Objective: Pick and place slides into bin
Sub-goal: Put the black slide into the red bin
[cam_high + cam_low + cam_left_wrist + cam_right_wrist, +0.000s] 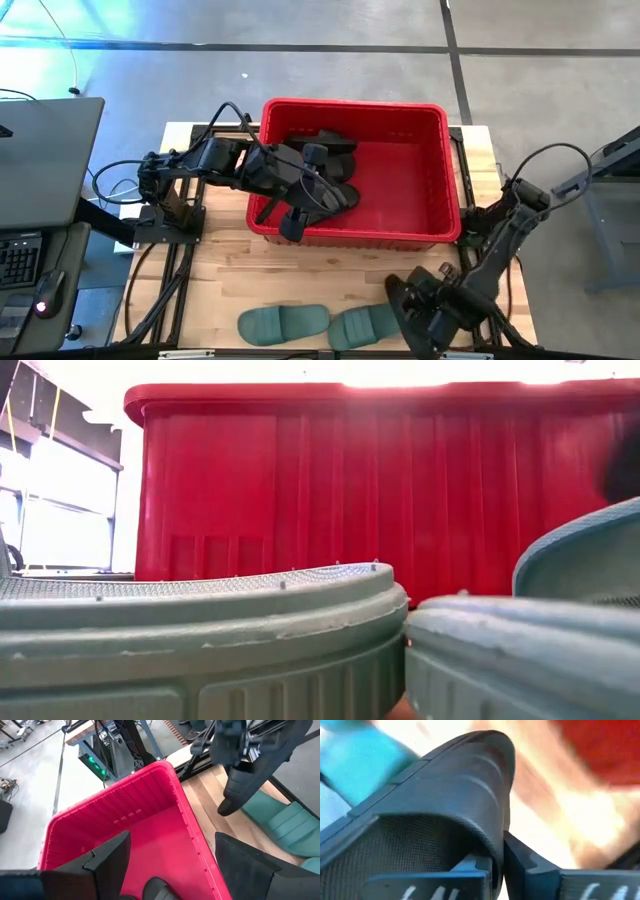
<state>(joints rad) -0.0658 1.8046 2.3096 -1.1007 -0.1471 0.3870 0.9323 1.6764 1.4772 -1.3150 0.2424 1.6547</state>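
Observation:
The red bin (pixel 400 150) stands at the table's far middle and fills the low view (pixel 350 490). Black slides (pixel 335 195) lie in its left half. My left gripper (pixel 298 205) hangs open above the bin's front rim, and one black slide (pixel 160 891) shows between its fingers (pixel 170 865). My right gripper (pixel 428 305) is shut on another black slide (pixel 408 298) near the table's front right. Two sage-green slides (pixel 283 322) (pixel 365 326) lie flat on the table near the front edge, close before the low view (pixel 200 630). My right gripper pinches the black slide's wide strap at its edge (pixel 495 840), one finger (pixel 427 882) under the strap and one (pixel 555 880) outside it. In the left wrist view the slide (pixel 245 785) hangs below the gripper, tilted, clear of the table.
Bare wooden table (pixel 300 270) lies between the bin and the green slides. A desk with a keyboard (pixel 20 260) stands beyond the table's left edge. The bin's right half (pixel 420 190) holds nothing.

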